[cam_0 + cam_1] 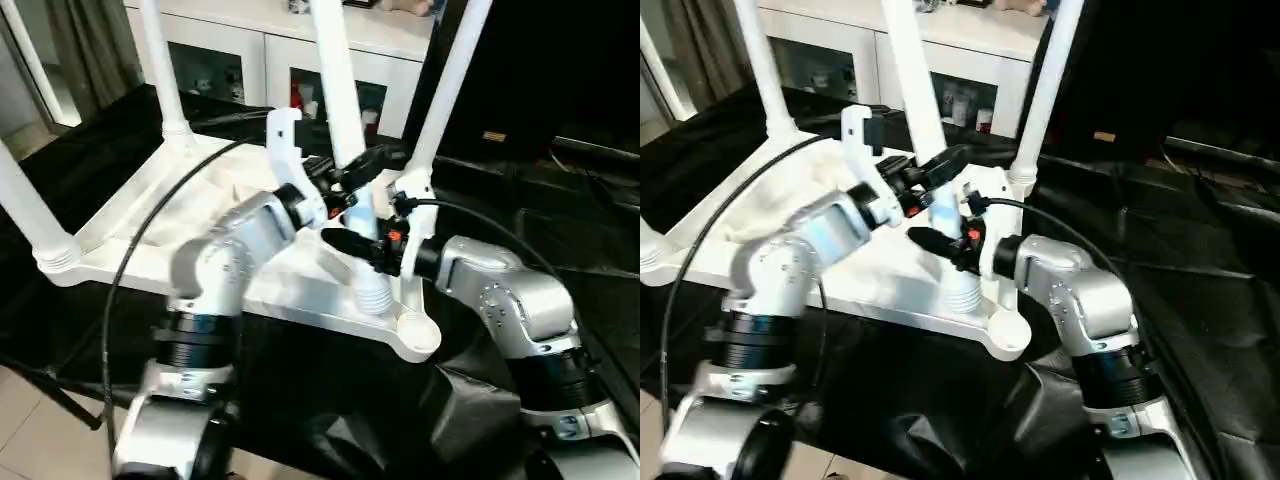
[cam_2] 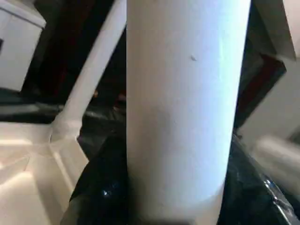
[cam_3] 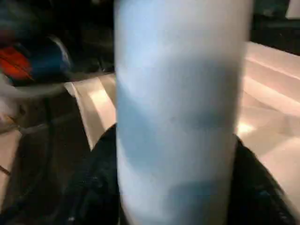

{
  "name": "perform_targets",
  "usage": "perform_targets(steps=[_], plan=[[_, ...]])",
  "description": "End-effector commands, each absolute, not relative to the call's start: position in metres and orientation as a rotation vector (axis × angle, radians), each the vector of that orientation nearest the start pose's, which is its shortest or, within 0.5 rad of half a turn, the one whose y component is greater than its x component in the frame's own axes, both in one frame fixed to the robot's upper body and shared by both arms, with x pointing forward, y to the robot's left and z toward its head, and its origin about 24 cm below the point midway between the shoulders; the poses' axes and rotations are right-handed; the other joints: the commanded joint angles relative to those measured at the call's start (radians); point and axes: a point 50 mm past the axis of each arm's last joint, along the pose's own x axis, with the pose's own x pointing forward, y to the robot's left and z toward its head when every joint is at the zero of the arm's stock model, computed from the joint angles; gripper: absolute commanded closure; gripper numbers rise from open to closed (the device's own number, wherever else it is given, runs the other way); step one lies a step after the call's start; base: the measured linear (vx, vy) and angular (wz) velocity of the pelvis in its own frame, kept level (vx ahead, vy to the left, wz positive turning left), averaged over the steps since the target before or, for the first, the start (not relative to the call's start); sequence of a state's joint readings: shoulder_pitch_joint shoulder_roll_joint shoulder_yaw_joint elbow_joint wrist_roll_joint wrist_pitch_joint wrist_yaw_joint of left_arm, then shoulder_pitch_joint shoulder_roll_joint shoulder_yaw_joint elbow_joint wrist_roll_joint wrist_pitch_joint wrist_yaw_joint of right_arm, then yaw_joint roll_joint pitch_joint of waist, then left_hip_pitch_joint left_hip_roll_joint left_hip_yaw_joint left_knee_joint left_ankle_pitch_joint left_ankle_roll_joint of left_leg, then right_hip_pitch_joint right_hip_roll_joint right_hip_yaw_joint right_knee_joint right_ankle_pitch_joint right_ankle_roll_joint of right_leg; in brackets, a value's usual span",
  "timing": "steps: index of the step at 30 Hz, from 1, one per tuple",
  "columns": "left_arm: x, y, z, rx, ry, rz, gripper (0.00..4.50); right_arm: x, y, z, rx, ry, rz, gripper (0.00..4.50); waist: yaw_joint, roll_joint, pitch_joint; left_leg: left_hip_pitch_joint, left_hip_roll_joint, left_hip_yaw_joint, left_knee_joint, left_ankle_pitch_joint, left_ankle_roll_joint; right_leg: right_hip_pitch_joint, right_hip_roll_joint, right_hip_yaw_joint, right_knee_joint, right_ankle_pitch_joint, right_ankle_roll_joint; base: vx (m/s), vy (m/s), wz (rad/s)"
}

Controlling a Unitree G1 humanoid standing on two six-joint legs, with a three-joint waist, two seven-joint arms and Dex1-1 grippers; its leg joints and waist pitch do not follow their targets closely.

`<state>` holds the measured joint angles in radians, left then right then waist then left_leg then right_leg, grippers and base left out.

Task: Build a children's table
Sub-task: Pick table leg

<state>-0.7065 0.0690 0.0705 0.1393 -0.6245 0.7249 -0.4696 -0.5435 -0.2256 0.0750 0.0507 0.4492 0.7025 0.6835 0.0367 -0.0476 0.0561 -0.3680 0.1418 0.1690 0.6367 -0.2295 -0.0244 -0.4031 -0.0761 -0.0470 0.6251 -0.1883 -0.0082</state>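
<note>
Black sheeting covered a table in front of a white cabinet (image 1: pixel 300 60), and on it the upturned tabletop (image 1: pixel 200 215) lay ribs-up with three legs already standing in their corner sockets. The fourth leg (image 1: pixel 338 90) stood between both arms. The left gripper (image 1: pixel 352 172) and the right gripper (image 1: pixel 358 245) each had their fingers closed around its shaft, the right lower down. Its ribbed foot (image 1: pixel 372 295) rested on the tabletop just beside the empty near corner socket (image 1: pixel 417 327), so the step in hand looked like seating the last leg. Next, it probably needed shifting over that socket, then pressing or twisting down.
</note>
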Motion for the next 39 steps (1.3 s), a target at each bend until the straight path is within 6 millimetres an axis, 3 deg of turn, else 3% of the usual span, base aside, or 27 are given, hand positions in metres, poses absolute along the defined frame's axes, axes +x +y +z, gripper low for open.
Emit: perform_targets(steps=[1, 3, 7, 13, 14, 21, 25, 27, 30, 33, 34, 36, 37, 39], plan=[[0.328, 0.072, 0.172, -0.433, 0.118, -1.074, 2.63, 0.310, -0.102, 0.138, 0.229, 0.184, 1.053, 1.61, 0.005, 0.005, -0.061, 0.010, 0.079, -0.027, -0.089, -0.080, 0.017, 0.056, -0.077, 0.051, -0.069, -0.142, -0.247, 0.000, 0.000, 0.00], [0.324, 0.074, 0.173, -0.405, 0.115, -1.136, 2.64, 0.306, -0.104, 0.137, 0.227, 0.190, 1.085, 1.49, 0.005, 0.007, -0.061, 0.012, 0.080, -0.027, -0.091, -0.074, 0.015, 0.054, -0.075, 0.050, -0.069, -0.138, -0.242, 0.000, 0.000, 0.00], [0.321, 0.084, 0.186, -0.407, 0.054, -1.249, 2.66, 0.294, -0.110, 0.132, 0.218, 0.228, 1.194, 1.49, 0.010, 0.011, -0.062, 0.013, 0.081, -0.024, -0.089, -0.054, 0.017, 0.056, -0.078, 0.051, -0.064, -0.079, -0.269, 0.000, 0.000, 0.00], [0.320, 0.091, 0.205, -0.480, -0.026, -1.336, 2.66, 0.280, -0.114, 0.119, 0.199, 0.312, 1.278, 1.49, 0.015, 0.010, -0.057, 0.011, 0.081, -0.024, -0.091, -0.098, 0.002, 0.058, -0.082, 0.052, -0.070, -0.141, -0.275, 0.000, 0.000, 0.00], [0.317, 0.091, 0.209, -0.498, -0.045, -1.376, 2.66, 0.281, -0.114, 0.117, 0.201, 0.318, 1.263, 1.78, 0.015, 0.012, -0.057, 0.011, 0.082, -0.026, -0.092, -0.107, -0.006, 0.058, -0.082, 0.052, -0.071, -0.163, -0.271, 0.000, 0.000, 0.00], [0.314, 0.088, 0.208, -0.493, -0.034, -1.405, 2.66, 0.285, -0.113, 0.117, 0.222, 0.299, 1.234, 2.24, 0.013, 0.014, -0.058, 0.011, 0.083, -0.026, -0.094, -0.110, -0.016, 0.055, -0.080, 0.052, -0.072, -0.171, -0.258, 0.000, 0.000, 0.00], [0.317, 0.089, 0.204, -0.500, 0.001, -1.364, 2.66, 0.290, -0.112, 0.117, 0.217, 0.275, 1.193, 2.38, 0.013, 0.015, -0.058, 0.011, 0.083, -0.026, -0.094, -0.106, -0.019, 0.055, -0.079, 0.051, -0.070, -0.153, -0.263, 0.000, 0.000, 0.00], [0.321, 0.089, 0.202, -0.489, 0.013, -1.314, 2.10, 0.292, -0.112, 0.117, 0.217, 0.265, 1.173, 2.40, 0.013, 0.015, -0.058, 0.010, 0.083, -0.026, -0.094, -0.106, -0.020, 0.055, -0.080, 0.052, -0.070, -0.151, -0.265, 0.000, 0.000, 0.00], [0.325, 0.089, 0.198, -0.460, 0.030, -1.265, 1.96, 0.297, -0.111, 0.118, 0.200, 0.236, 1.112, 2.44, 0.012, 0.017, -0.058, 0.011, 0.084, -0.027, -0.096, -0.108, -0.025, 0.054, -0.080, 0.052, -0.072, -0.154, -0.261, 0.000, 0.000, 0.00], [0.330, 0.087, 0.193, -0.390, 0.024, -1.163, 1.64, 0.309, -0.112, 0.117, 0.139, 0.193, 0.961, 2.47, 0.009, 0.018, -0.057, 0.011, 0.085, -0.027, -0.097, -0.109, -0.041, 0.052, -0.080, 0.052, -0.073, -0.160, -0.248, 0.000, 0.000, 0.00], [0.335, 0.083, 0.187, -0.337, 0.046, -1.059, 1.54, 0.319, -0.111, 0.118, 0.112, 0.164, 0.831, 2.48, 0.006, 0.016, -0.057, 0.012, 0.083, -0.027, -0.098, -0.117, -0.048, 0.053, -0.079, 0.053, -0.075, -0.180, -0.240, 0.000, 0.000, 0.00], [0.335, 0.083, 0.187, -0.336, 0.047, -1.055, 1.52, 0.320, -0.111, 0.118, 0.111, 0.162, 0.826, 2.49, 0.004, 0.017, -0.056, 0.012, 0.082, -0.026, -0.098, -0.121, -0.056, 0.051, -0.078, 0.053, -0.077, -0.191, -0.234, 0.000, 0.000, 0.00], [0.337, 0.077, 0.179, -0.310, 0.076, -0.964, 1.52, 0.326, -0.109, 0.118, 0.086, 0.133, 0.714, 2.50, 0.006, 0.014, -0.059, 0.013, 0.083, -0.024, -0.097, -0.108, -0.055, 0.050, -0.078, 0.054, -0.075, -0.171, -0.233, 0.000, 0.000, 0.00], [0.338, 0.070, 0.173, -0.295, 0.093, -0.899, 1.52, 0.329, -0.104, 0.117, 0.064, 0.111, 0.655, 2.51, 0.005, 0.014, -0.061, 0.008, 0.081, -0.024, -0.096, -0.070, -0.049, 0.056, -0.077, 0.053, -0.069, -0.109, -0.240, 0.000, 0.000, 0.00]])
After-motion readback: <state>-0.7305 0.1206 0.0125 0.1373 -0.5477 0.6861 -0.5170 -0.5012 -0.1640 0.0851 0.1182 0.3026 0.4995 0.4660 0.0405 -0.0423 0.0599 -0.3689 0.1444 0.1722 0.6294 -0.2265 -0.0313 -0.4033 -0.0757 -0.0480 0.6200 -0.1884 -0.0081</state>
